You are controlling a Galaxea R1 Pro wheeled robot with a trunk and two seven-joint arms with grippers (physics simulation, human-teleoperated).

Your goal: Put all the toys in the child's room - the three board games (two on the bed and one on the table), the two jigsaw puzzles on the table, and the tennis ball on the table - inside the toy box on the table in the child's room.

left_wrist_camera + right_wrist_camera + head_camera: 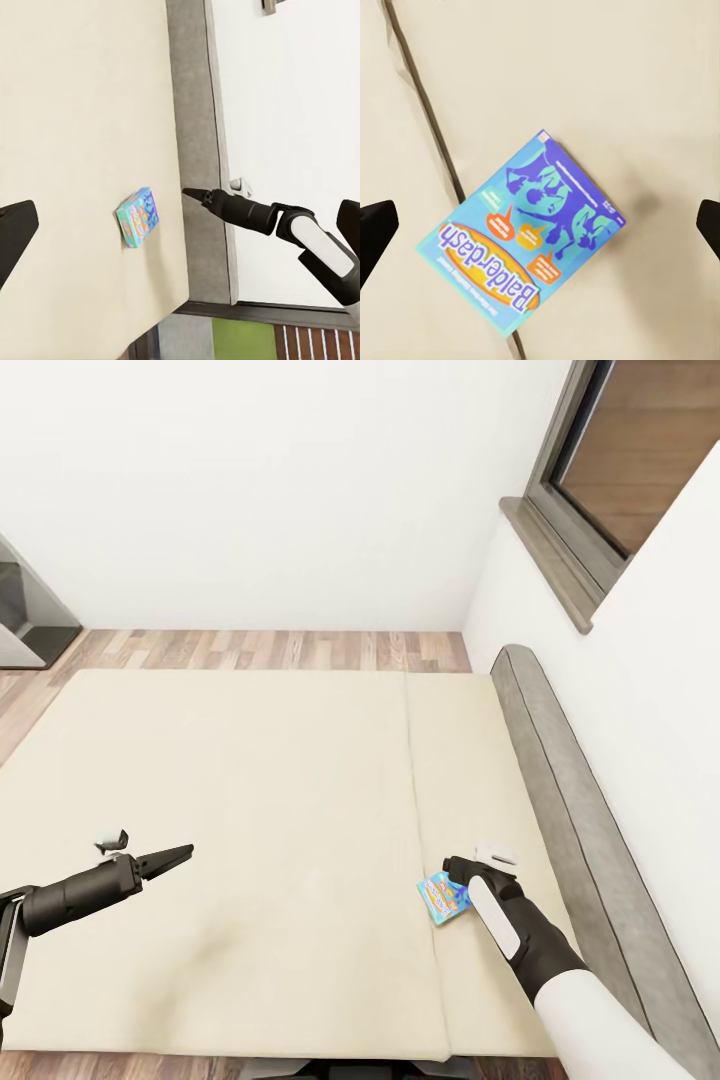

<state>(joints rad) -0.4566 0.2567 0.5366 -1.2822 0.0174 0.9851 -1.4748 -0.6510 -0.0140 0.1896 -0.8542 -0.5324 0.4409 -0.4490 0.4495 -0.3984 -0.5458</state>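
The blue board game (521, 240) lies flat on the bed (250, 780), near the right side, straddling the seam (415, 780) in the mattress and just in front of my right gripper (455, 870). I judge it a light, stiff cardboard box with a glossy printed lid, likely slippery; lying flat on soft bedding, it offers no face to pinch, so I would take it across a long edge, pressing a finger into the mattress beside it. My right gripper hangs above it with fingers spread wide on both sides, holding nothing. My left gripper (165, 858) floats over the near left of the bed, also wide open and empty. To the right, the grey padded headboard (570, 780) and the wall (660, 690) stand close, so room there is tight; leftward and far, the mattress gives plenty of room.
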